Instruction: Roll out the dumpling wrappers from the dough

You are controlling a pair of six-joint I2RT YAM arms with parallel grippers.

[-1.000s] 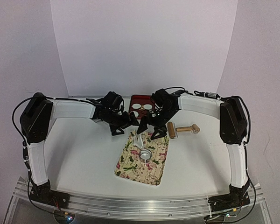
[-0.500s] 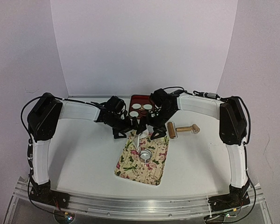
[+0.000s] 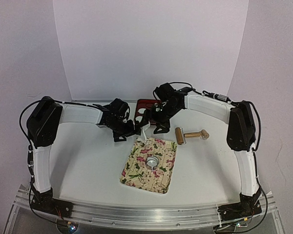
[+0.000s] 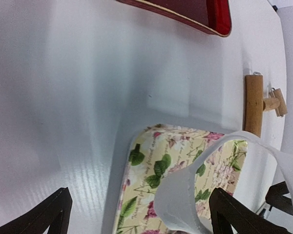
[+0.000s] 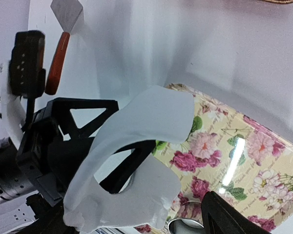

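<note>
The right gripper (image 3: 154, 123) has its fingers spread wide. The dough (image 5: 146, 122) hangs down from it in the air. It looks draped over one finger, not squeezed between the two. The other finger (image 5: 229, 214) stands apart from the dough and touches nothing. The left gripper (image 4: 139, 191) is spread as wide as it goes and holds nothing. One of its black fingers (image 4: 53, 214) reaches into the hole of the hanging dough, and the other stands off to the side, away from it. I cannot tell if the finger in the hole touches the dough. The dough is a thin, floppy white sheet with one big round hole in it. It hangs over the far edge of the flower mat (image 3: 141, 173), between the two grippers. There is one piece of dough, one flower mat, one small metal ring (image 3: 152, 160), one wooden rolling pin (image 3: 190, 135), one red tray (image 3: 144, 103) and one scraper (image 5: 58, 51) with a red handle. The ring sits in the middle of the mat. The rolling pin lies on the white table (image 3: 83, 161) to the right of the mat, apart from it. The red tray is at the far side, behind the grippers, and the right arm covers much of it. The two grippers are very close together. A wide stretch of white table shows on the left of the mat, and more on the right past the rolling pin.
</note>
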